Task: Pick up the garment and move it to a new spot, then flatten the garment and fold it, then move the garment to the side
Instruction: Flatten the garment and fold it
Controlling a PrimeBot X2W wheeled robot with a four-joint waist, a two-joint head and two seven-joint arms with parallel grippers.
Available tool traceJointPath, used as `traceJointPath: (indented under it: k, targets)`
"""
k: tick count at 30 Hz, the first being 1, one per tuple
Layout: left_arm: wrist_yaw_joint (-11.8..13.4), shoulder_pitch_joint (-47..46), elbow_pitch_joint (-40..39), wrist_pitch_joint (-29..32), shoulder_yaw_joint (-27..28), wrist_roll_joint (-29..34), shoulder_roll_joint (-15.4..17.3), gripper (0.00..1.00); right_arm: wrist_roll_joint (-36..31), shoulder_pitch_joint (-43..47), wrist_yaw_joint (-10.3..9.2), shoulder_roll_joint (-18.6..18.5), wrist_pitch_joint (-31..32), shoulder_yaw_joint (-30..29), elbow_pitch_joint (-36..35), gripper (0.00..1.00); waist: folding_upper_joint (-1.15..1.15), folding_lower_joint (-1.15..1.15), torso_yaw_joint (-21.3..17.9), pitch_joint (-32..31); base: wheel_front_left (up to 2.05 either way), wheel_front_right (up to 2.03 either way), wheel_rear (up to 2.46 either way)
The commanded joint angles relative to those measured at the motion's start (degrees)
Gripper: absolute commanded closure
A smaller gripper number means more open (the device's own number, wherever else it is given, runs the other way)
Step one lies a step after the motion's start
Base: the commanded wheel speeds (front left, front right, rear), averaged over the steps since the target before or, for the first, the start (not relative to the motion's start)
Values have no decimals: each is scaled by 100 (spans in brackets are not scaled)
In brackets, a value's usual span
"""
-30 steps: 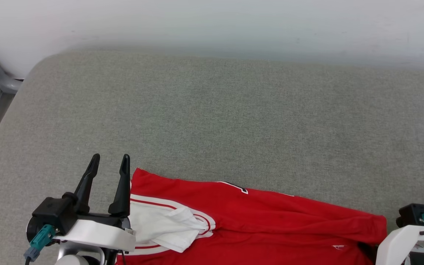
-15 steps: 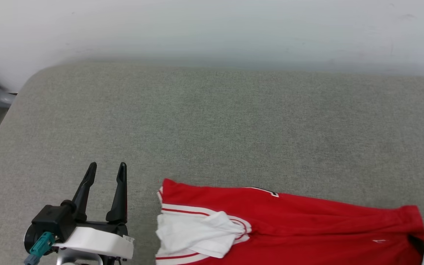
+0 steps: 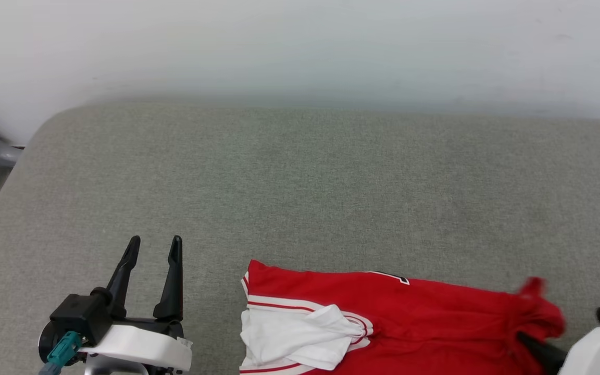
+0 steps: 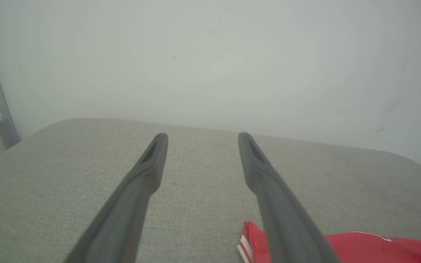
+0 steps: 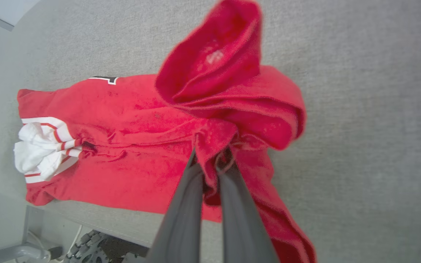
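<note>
Right gripper (image 5: 213,164) pinches a bunched red fold of the garment (image 5: 130,146), which lies along the near edge of the grey cushion (image 3: 300,182). Left gripper (image 3: 154,246) hovers wide apart, empty, toward the near left corner.

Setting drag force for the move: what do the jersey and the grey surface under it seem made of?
Jersey: thin, soft synthetic-looking knit, matte; it bunches and hangs limp where the right gripper pinches it. Grey surface: woven upholstery fabric, matte, speckled weave showing; rounded corner suggests padding.
</note>
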Motion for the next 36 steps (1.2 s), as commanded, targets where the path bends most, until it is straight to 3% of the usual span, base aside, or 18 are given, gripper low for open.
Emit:
traceJointPath:
  k: [1,7,12,19,27,34,35,36]
  targets:
    - [14,45,17,9,-13,55,-27,0,426,35,-4,275,95,98,-2,100,0,0,53,-75,0,0,0]
    - [77,93,-29,72,-38,37,2,0,1599,-103,-4,725,364,288,233,100,0,0,190,-174,0,0,0]
    - [93,68,-80,119,-68,15,16,0,2301,-324,-4,807,306,535,475,100,0,0,328,-167,0,0,0]
    - [82,-36,-96,173,-94,-14,41,0,3194,-933,-3,826,-240,1560,1021,100,0,0,591,-92,0,0,0]
    - [52,-164,-39,152,-149,-69,-12,0,3821,-1710,-3,819,-1071,3053,1414,100,0,0,845,96,0,0,0]
    - [-8,-294,74,85,-173,-113,-82,0,3641,-2044,-4,815,-1486,3760,2152,100,0,0,934,402,0,0,0]
    - [-23,-311,98,80,-176,-113,-94,0,3545,-2089,-4,814,-1603,3804,2315,91,0,0,933,437,0,0,0]
    - [-28,-327,126,67,-180,-107,-109,0,3491,-2126,-3,817,-1710,3848,2456,73,0,0,928,468,0,0,0]
